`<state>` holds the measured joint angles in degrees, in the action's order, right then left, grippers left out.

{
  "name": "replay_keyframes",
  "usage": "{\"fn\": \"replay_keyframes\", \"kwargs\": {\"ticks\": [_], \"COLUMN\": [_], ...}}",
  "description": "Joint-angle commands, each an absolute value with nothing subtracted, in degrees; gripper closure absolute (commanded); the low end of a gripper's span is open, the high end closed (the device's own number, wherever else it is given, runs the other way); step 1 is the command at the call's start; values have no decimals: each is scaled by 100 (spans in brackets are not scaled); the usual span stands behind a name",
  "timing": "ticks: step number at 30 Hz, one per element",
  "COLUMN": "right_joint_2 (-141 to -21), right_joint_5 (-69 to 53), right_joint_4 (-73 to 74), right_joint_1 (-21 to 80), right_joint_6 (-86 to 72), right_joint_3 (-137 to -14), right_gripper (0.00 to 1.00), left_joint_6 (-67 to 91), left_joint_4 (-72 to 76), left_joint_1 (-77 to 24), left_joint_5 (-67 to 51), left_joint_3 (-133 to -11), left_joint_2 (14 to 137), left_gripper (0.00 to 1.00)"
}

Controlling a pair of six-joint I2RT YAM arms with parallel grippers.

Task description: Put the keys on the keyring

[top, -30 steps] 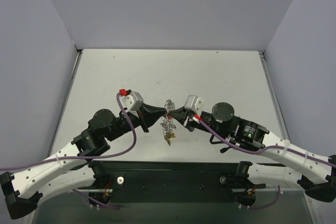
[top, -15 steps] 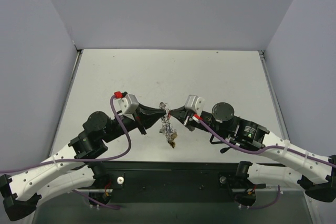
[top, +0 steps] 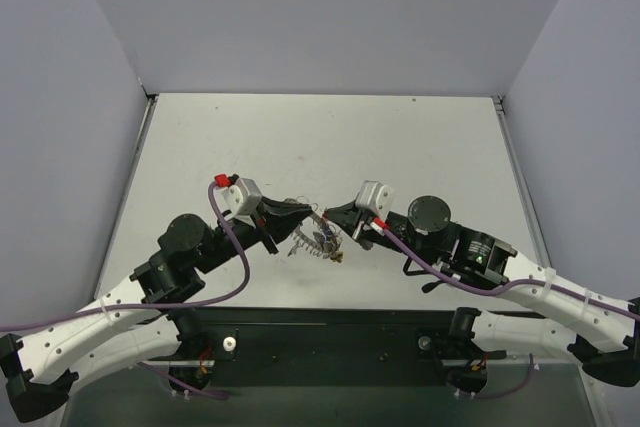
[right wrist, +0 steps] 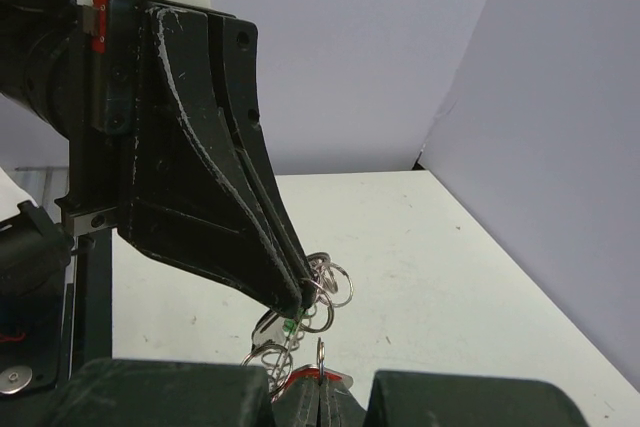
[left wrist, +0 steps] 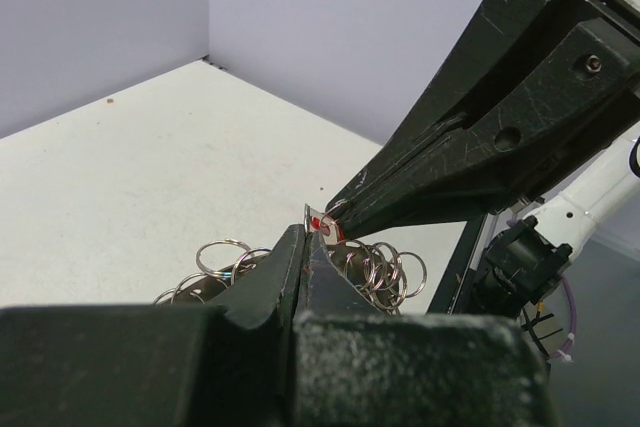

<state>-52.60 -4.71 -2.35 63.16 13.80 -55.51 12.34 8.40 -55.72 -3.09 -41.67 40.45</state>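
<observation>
Since a second ago, sees the keyring (top: 316, 235) swung from an upright hang to a slant, high over the counter (top: 420, 137), keys (top: 335, 251) bunched at its lower end. Likely handles light, springy and slippery; best pinched on bare wire. Keeps the left end effector (top: 303, 217) clenched on that wire, the right end effector (top: 337, 215) clenched on a red-headed key (left wrist: 325, 224).
</observation>
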Motion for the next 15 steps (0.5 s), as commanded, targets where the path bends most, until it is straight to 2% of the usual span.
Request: {"fn": "replay_keyframes", "kwargs": {"ticks": [1, 15], "right_joint_2": [-5106, -5247], "right_joint_5": [-492, -527], "right_joint_4": [-501, -457], "right_joint_1": [6372, 6372], "right_joint_6": [1441, 1415], "right_joint_3": [-5722, -5809], "right_gripper": [100, 100], "left_joint_6": [1195, 1108], "left_joint_4": [1354, 1318], "left_joint_1": [-5581, -5572], "left_joint_5": [-202, -457], "left_joint_3": [-4263, -4359], "left_joint_2": [3990, 4263], "left_gripper": [100, 100]}}
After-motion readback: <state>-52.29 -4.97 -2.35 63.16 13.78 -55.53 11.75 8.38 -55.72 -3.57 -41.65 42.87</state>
